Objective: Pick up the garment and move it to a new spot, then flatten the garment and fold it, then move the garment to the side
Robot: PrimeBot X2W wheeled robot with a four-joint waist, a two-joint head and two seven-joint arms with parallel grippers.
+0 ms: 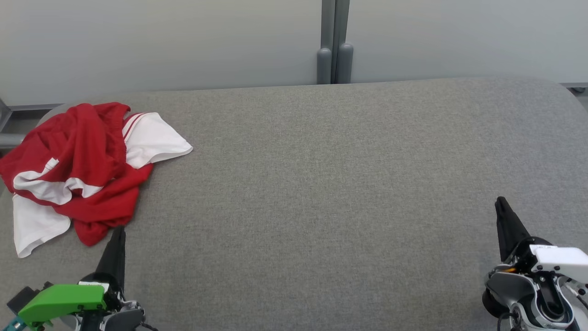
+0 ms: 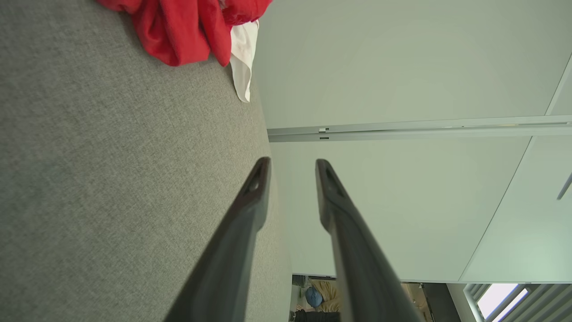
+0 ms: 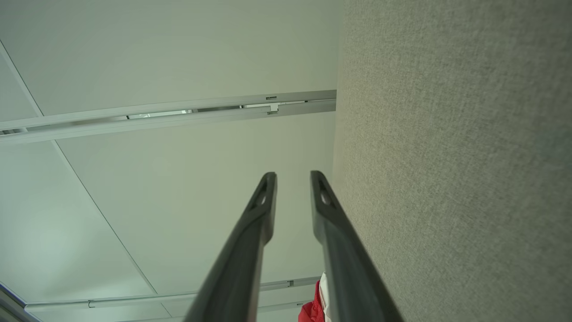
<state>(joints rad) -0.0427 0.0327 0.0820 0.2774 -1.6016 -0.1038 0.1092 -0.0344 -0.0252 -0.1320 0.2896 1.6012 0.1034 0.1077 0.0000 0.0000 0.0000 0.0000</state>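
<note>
Garment (image 1: 87,170) bunches at left edge; grey surface (image 1: 321,184) spreads wide rightward.

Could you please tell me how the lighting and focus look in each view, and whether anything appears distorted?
Head view: soft, even light, barely a shadow beside the garment; the table bows at its far edge, a lens effect. Left wrist view: table weave crisp, left gripper soft close to the lens. Right wrist view: greenish cast on the wall, right gripper dark, no glare.

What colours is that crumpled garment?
Red and white garment, clearest in the head view.
</note>
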